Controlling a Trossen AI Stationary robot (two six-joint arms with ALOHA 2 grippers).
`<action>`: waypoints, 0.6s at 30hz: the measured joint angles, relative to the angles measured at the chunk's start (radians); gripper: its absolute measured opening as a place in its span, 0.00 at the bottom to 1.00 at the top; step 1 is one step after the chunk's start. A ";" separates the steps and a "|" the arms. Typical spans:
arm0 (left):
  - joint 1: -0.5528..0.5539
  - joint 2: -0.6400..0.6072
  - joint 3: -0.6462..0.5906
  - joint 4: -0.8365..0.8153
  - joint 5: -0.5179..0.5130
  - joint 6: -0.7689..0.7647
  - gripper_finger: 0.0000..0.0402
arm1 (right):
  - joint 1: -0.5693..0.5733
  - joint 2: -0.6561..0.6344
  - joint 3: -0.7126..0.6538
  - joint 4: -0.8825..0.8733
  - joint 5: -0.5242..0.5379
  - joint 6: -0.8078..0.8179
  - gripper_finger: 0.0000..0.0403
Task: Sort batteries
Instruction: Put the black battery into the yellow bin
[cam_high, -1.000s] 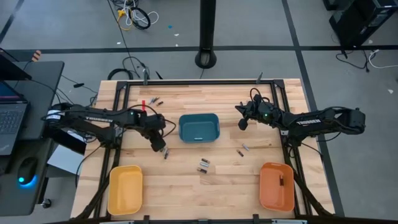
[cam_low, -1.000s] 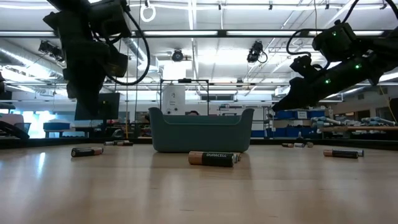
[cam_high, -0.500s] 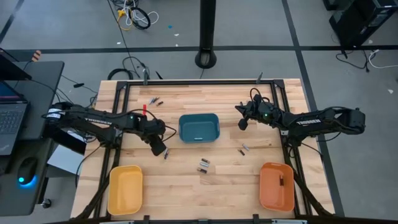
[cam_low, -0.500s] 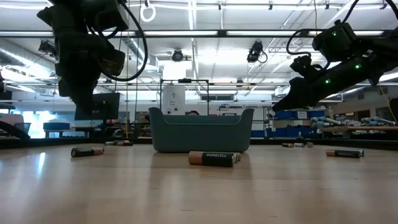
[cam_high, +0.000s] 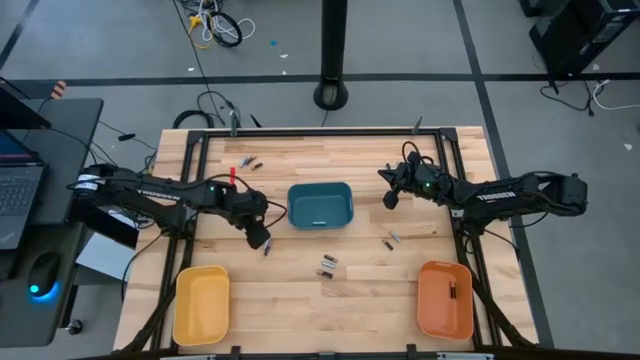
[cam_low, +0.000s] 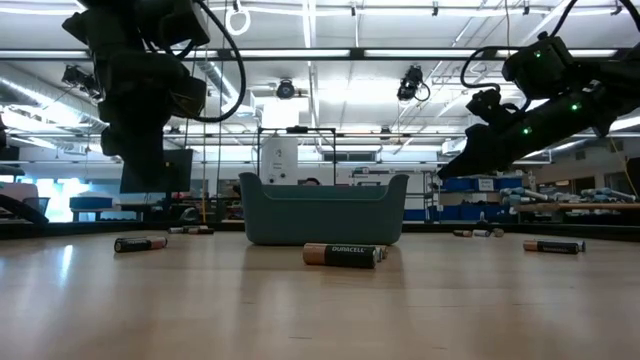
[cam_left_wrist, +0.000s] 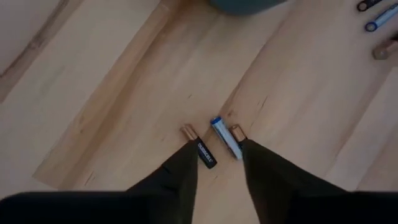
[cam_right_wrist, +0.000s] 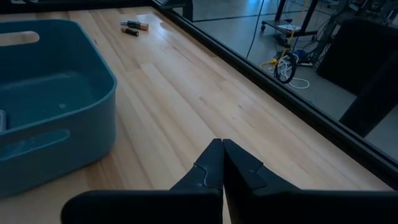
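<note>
sorting's barely begun: one cell sits in the orange tray (cam_high: 445, 299), the yellow tray (cam_high: 201, 304) looks empty, most batteries (cam_high: 327, 266) are loose. left gripper (cam_left_wrist: 216, 163) spread over three, right gripper (cam_right_wrist: 222, 163) closed, empty.

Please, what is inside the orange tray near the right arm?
One small dark battery lies inside the orange tray, seen from above. Nothing covers the tray; the rest of its floor shows only orange.
</note>
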 joint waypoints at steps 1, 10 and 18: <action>0.000 0.000 0.000 0.000 -0.004 0.000 0.37 | 0.000 0.000 0.000 0.000 0.000 0.000 0.02; 0.000 0.000 0.000 0.002 -0.007 -0.054 0.52 | 0.000 0.000 0.000 0.000 0.000 0.000 0.02; 0.000 0.005 0.000 0.030 0.001 -0.076 0.57 | 0.000 0.000 0.000 0.000 0.000 0.000 0.02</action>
